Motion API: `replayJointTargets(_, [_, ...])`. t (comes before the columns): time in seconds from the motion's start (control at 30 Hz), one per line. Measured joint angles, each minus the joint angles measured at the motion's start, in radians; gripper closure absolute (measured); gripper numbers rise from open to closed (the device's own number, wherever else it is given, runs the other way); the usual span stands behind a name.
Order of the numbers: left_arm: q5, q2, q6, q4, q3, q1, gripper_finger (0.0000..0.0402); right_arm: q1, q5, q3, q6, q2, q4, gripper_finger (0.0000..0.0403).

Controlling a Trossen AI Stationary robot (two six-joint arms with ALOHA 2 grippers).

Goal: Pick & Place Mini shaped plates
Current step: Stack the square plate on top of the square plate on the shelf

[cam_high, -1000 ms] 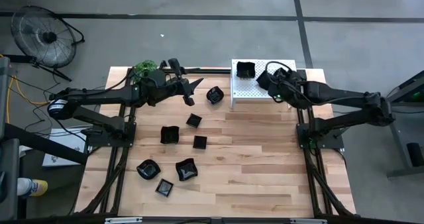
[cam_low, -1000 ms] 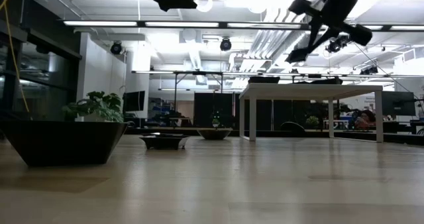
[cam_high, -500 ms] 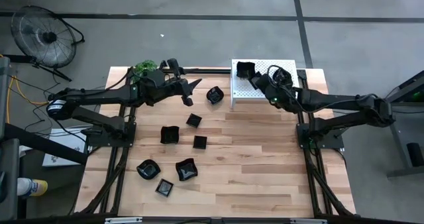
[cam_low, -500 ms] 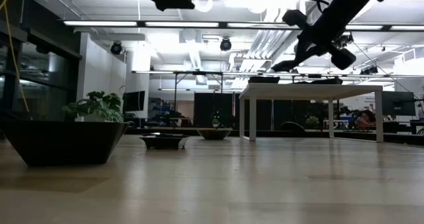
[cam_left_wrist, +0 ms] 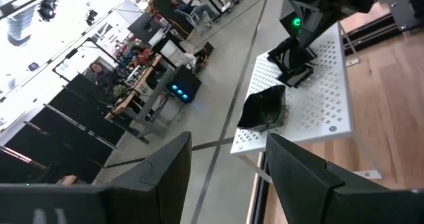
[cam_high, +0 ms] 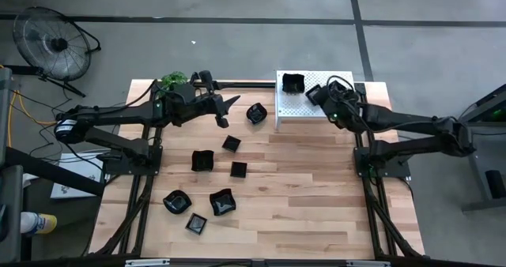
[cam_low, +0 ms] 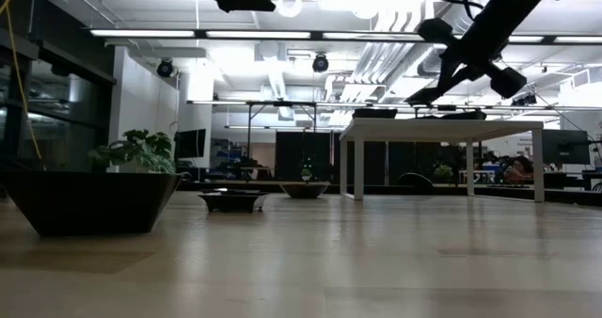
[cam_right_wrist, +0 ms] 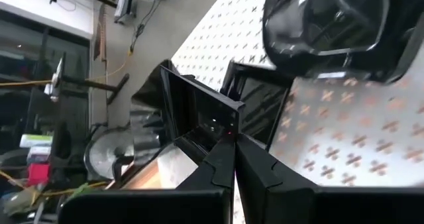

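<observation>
Right gripper (cam_high: 315,94) hangs over the white perforated rack (cam_high: 294,113) at the far side of the table, its fingers (cam_right_wrist: 228,163) pressed together. In the right wrist view a glossy black square plate (cam_right_wrist: 199,121) stands on edge just beyond the fingertips — whether the tips pinch its rim or only sit in front of it is hard to tell. A second dish (cam_high: 293,83) rests on the rack's far left corner; the wrist view cuts off another, nearer one at the frame's edge.

Left gripper (cam_high: 231,109) hovers above the table's far left part with its fingers (cam_left_wrist: 169,171) half open and nothing between them. Just beside it a wavy plate (cam_high: 256,113) lies on the wood next to the rack.

Six more plates are scattered on the wooden table (cam_high: 316,188): a small square one (cam_high: 231,144), a larger one (cam_high: 202,160), another square (cam_high: 238,170), then three near the front — a rounded dish (cam_high: 176,201), a wavy one (cam_high: 222,202) and a small square (cam_high: 196,223).

From table height a dark plate (cam_low: 89,200) fills the left foreground, with two others far back, too small to tell apart. Both arms are cropped at the top of that view.

A small green plant (cam_high: 173,80) sits at the table's far left corner, partly hidden by the left arm.
</observation>
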Motion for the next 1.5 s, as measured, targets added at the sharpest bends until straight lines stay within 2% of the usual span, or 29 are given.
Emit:
replayJointTargets(0.23, [0.019, 0.0, -0.002, 0.0, 0.0, 0.0, 0.0211, -0.037, -0.036, 0.0, -0.047, -0.014, -0.045, 0.0403])
replayJointTargets(0.5, [0.023, 0.0, -0.001, 0.0, 0.0, 0.0, 0.0211, -0.069, -0.03, 0.0, -0.089, -0.013, -0.045, 0.0403])
replayJointTargets(0.87, [0.022, 0.0, 0.001, 0.0, 0.0, 0.0, 0.0211, -0.118, -0.075, 0.0, -0.16, -0.012, -0.017, 0.0403])
replayJointTargets(1.2, [0.022, 0.0, 0.001, 0.0, 0.0, 0.0, 0.0211, -0.122, -0.117, 0.0, -0.215, 0.043, 0.025, 0.0403])
replayJointTargets(1.5, [0.024, 0.0, 0.0, 0.0, 0.0, 0.0, 0.0211, -0.121, -0.1, 0.0, -0.217, 0.056, 0.03, 0.0403])
